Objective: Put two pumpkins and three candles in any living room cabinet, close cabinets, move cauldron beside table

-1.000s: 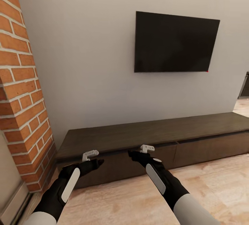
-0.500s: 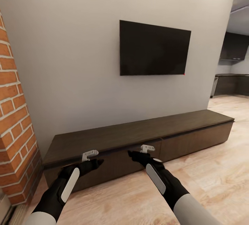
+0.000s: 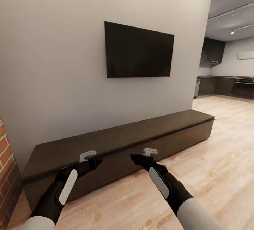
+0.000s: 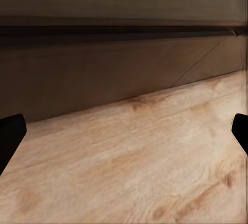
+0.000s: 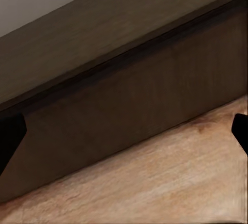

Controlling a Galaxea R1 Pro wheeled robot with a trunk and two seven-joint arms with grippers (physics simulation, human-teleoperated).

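Observation:
The long dark brown cabinet (image 3: 123, 136) runs along the grey wall, and its flat drawer fronts look closed. My left gripper (image 3: 96, 162) and right gripper (image 3: 135, 158) hang side by side just in front of its left half, above the floor. In the left wrist view the gripper (image 4: 124, 136) is open, its black fingertips (image 4: 10, 133) wide apart over floorboards, facing the cabinet front (image 4: 103, 74). My right gripper (image 5: 124, 136) is open too, facing the cabinet front (image 5: 129, 95). Both are empty. Pumpkins, candles, cauldron and coffee table are out of view.
A black TV (image 3: 139, 51) hangs on the wall above the cabinet. A red brick column (image 3: 6, 159) edges in at the left. Light wooden floor (image 3: 211, 173) spreads to the right toward a dark kitchen (image 3: 225, 85) at the far right.
The view has swung right: cabinet, TV and brick column slid left in the picture, and the kitchen came into sight. Both arms keep the same pose, grippers still open.

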